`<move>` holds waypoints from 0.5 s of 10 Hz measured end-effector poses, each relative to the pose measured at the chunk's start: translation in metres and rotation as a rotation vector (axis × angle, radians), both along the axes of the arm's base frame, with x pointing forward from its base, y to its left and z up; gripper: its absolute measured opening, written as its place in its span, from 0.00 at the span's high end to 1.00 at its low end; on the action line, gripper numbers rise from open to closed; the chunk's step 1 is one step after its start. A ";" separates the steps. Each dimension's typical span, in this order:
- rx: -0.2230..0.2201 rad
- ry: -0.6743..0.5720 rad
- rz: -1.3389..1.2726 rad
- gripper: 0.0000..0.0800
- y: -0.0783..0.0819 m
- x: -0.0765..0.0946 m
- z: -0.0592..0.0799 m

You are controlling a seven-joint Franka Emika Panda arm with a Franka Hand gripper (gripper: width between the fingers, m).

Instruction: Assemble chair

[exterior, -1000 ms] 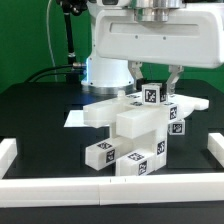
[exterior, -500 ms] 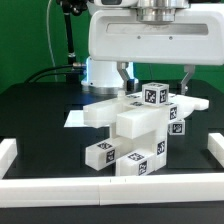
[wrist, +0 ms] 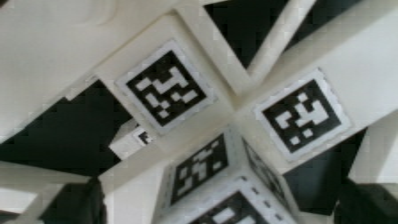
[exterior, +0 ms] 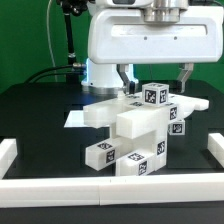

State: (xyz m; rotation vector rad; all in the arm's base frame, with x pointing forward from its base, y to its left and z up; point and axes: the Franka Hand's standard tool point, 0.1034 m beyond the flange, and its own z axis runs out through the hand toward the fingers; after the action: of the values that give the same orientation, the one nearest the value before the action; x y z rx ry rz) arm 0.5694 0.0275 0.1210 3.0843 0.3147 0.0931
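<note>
The chair (exterior: 135, 128) is not yet finished. Its white tagged parts are fitted together as a chair lying over in the middle of the black counter (exterior: 40, 120), well inside the white border rail (exterior: 110, 186). The highest part is a small cube-shaped nut (exterior: 152, 95) with a tag facing the exterior camera.

The tool (exterior: 154, 78) hangs directly over this nut. It is spread wide and holds nothing. Its two fingers (exterior: 122, 76) are one on each side, level with the nut and not touching it. The wrist view shows only tagged faces (wrist: 169, 85) very close, crossing at angles, so the camera is near the chair.

I judge that the step in hand is to screw this top nut tight, turn by turn. To do it well, the tool should stay upright, with the nut centred between the fingers, and close on two flat opposite sides. The parts below are joined to each other, so a finger that touches them could push the chair. After closing, the tool should turn the nut, not lift it.
</note>
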 end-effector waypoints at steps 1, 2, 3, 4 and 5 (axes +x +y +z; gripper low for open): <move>-0.018 0.005 0.125 0.19 -0.001 0.000 0.000; -0.034 0.007 0.275 0.19 0.000 0.002 0.002; -0.040 0.007 0.354 0.19 0.001 0.004 0.003; -0.048 0.016 0.484 0.19 -0.004 0.003 0.002; -0.051 0.021 0.526 0.19 -0.008 0.002 0.001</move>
State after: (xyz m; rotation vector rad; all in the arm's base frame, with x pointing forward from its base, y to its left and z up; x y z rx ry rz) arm 0.5712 0.0195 0.1222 2.8668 1.0981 0.0651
